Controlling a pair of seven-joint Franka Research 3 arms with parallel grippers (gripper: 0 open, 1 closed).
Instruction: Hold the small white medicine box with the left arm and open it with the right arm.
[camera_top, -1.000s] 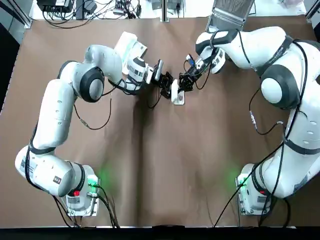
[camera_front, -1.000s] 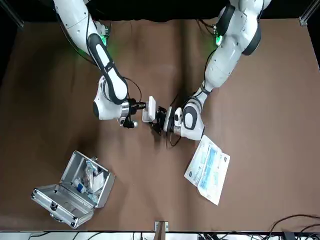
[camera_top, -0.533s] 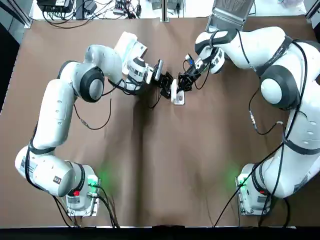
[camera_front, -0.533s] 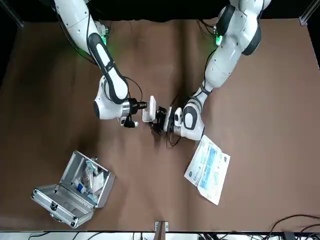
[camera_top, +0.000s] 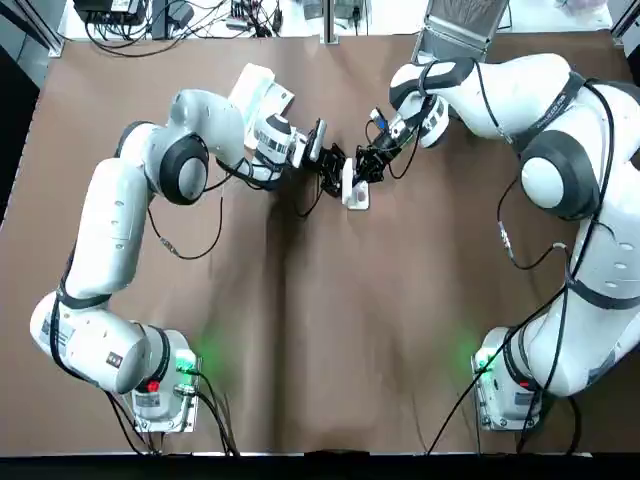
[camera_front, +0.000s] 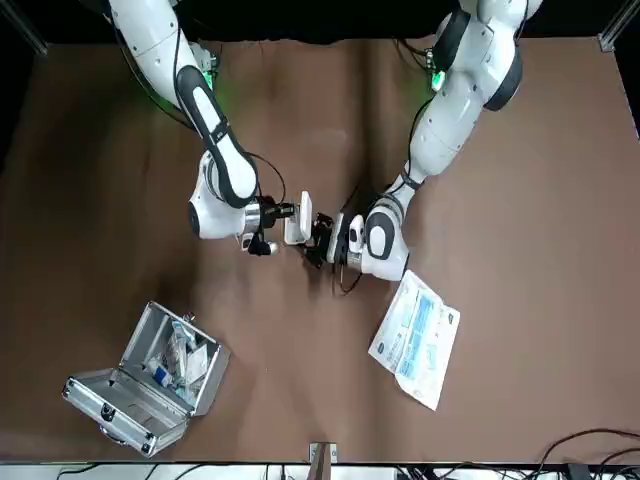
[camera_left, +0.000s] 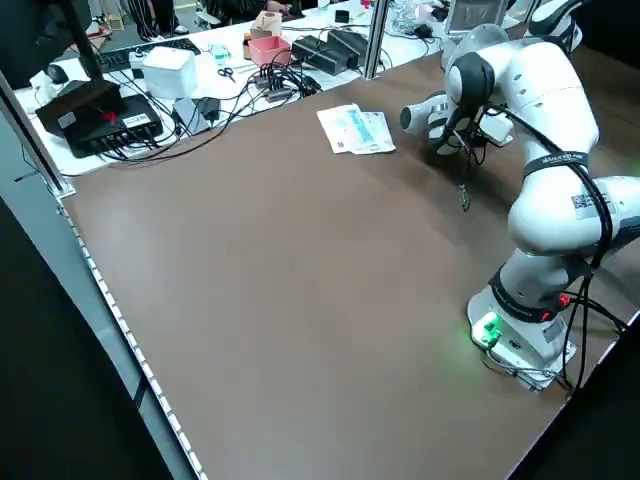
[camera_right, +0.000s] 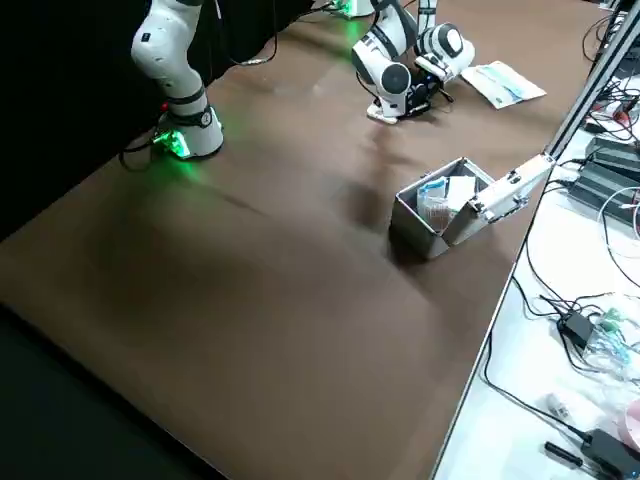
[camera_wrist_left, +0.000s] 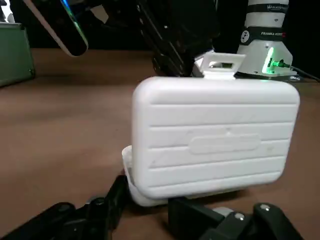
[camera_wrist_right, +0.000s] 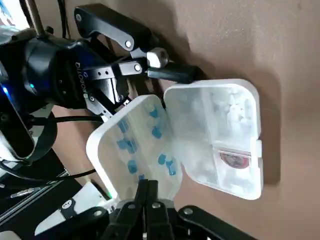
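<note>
We are finding the small white medicine box (camera_top: 352, 187) in the far half of the table (camera_top: 320, 330), about midway between its left and right edges. It is standing open: the base is being held up off the brown surface, and the lid is rising upright from the hinge with blue tablets showing in its pockets.

The right gripper (camera_top: 363, 169) is pinching the lid's free edge, its fingers drawn in to the thickness of the plastic. The left gripper (camera_top: 336, 176) is reaching in low from the opposite side. We are reading its fingers as drawn in on the base at the hinge side, with the lid's ribbed back filling its wrist view.

An open metal case (camera_front: 150, 375) is sitting toward the far right corner, well apart from the box. A white and blue packet (camera_front: 417, 338) is lying toward the far edge on the left, just beyond the left wrist.

We are seeing a broad brown stretch running from the box to the near edge between the two bases, and wide strips along the left and right edges
</note>
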